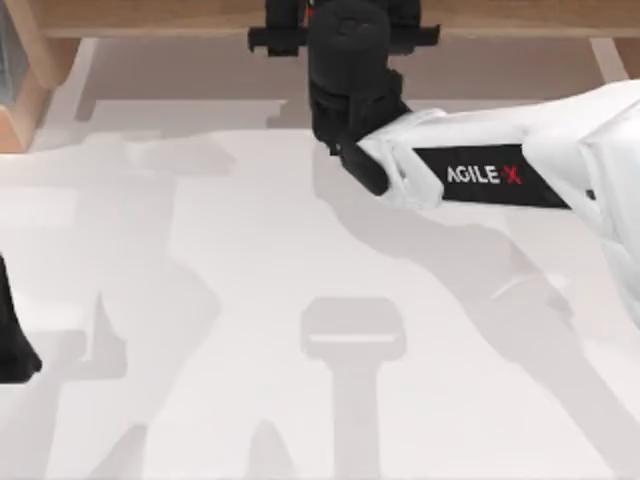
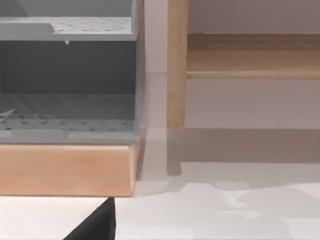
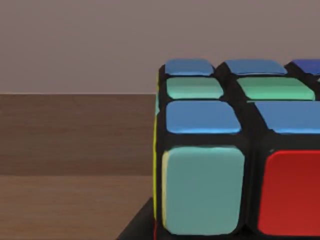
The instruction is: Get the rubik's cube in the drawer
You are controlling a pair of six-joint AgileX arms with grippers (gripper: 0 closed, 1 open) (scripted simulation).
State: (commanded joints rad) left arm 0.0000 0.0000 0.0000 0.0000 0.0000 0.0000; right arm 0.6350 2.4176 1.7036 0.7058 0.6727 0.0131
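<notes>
Table: white tabletop [image 1: 250, 300] — broad and shadow-streaked, bare through the middle and near side.
Drawer: tan wood plank [image 1: 150, 15] along the far edge, slanted rail at far left.
Right arm: reaches from the right to the far centre; right gripper [image 1: 345, 35] over the drawer — finger state cannot be told.
Left arm: parked at the left edge [image 1: 12, 340].
Rubik's cube [image 3: 235, 150]: close before the right wrist camera, above brown wood.

A rendered test bench is shown, not a lived-in room. A bare white counter [image 1: 200, 300] is crossed by flat, hard-edged shadows, and plain light wooden furniture [image 2: 65, 170] with a grey perforated shelf [image 2: 65, 120] is set along its far side. A white arm [image 1: 480, 175] lettered AgileX is seen, and a blank, featureless wall [image 3: 75, 45] is seen behind.
</notes>
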